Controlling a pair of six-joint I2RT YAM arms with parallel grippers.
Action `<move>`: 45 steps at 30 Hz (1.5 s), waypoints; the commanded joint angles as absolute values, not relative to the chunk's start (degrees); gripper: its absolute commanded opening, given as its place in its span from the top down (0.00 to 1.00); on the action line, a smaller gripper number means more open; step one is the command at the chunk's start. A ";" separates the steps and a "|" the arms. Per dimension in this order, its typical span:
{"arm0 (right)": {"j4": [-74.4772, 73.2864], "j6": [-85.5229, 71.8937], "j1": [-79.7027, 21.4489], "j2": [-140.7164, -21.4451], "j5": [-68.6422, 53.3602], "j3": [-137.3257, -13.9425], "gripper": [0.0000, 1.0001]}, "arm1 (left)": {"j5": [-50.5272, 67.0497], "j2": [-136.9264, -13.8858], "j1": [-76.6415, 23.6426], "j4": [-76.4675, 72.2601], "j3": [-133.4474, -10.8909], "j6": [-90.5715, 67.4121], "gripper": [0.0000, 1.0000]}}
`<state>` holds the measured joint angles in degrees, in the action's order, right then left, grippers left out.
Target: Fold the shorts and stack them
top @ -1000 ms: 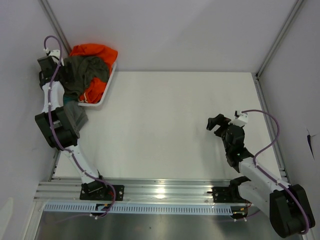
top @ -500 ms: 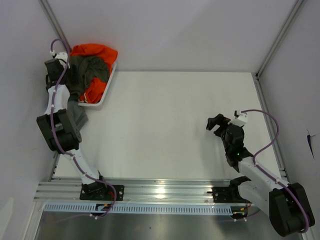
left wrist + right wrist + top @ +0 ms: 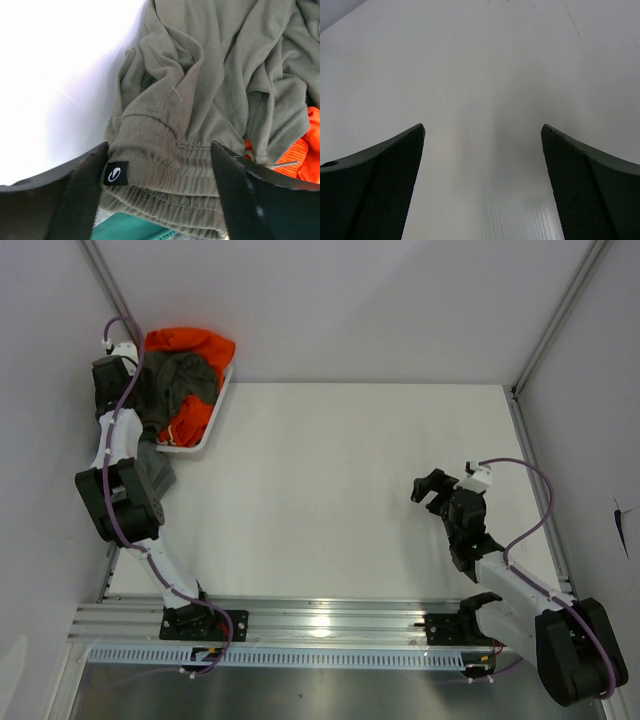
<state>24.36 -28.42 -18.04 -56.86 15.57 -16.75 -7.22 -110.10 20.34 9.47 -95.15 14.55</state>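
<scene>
The left gripper (image 3: pixel 159 147) hangs wide open over the elastic waistband of the olive shorts (image 3: pixel 200 75), which lie heaped with an orange garment (image 3: pixel 185 340) in a white tray (image 3: pixel 216 405) at the far left of the table (image 3: pixel 330 490). The right gripper (image 3: pixel 482 131), fingers also spread wide, hovers above the tabletop well apart from them.

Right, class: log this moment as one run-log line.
left fingers: open over olive green cloth shorts | right fingers: open above white table

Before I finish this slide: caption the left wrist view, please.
Open left gripper straddling the waistband of the olive green shorts, orange garment and teal garment peeking out.
</scene>
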 commanded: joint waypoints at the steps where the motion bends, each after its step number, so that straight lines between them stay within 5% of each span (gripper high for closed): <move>1: 26.72 -27.77 -18.19 -57.57 15.91 -18.72 0.00 | -8.35 -106.87 19.95 7.65 -95.63 16.08 0.19; 3: 26.72 -27.77 -18.19 -57.83 15.82 -18.72 0.00 | -7.82 -107.22 19.95 7.73 -95.71 16.17 0.33; 16: 26.89 -27.60 -18.19 -59.59 14.50 -19.34 0.00 | -13.18 -107.58 19.25 5.45 -97.03 17.49 0.40; 21: 27.07 -27.69 -18.19 -60.20 13.98 -19.60 0.00 | -12.22 -106.53 19.25 6.06 -96.86 17.14 0.81; 22: 27.07 -27.69 -18.28 -60.21 13.97 -19.60 0.00 | -11.52 -106.35 19.25 6.33 -97.20 16.88 0.97; 23: 26.98 -27.60 -18.19 -60.12 13.97 -19.69 0.01 | -10.90 -106.09 19.16 6.85 -97.38 16.79 0.99; 37: 26.89 -27.60 -18.19 -59.68 13.62 -19.77 0.00 | -0.88 -106.00 17.85 16.96 -101.51 14.06 0.99; 42: 26.89 -27.51 -18.19 -60.03 13.27 -19.86 0.01 | 1.93 -107.83 13.54 31.96 -120.46 12.75 0.99; 45: 26.72 -27.33 -18.19 -59.77 13.10 -19.95 0.01 | 5.60 -111.27 8.73 42.87 -147.01 12.74 1.00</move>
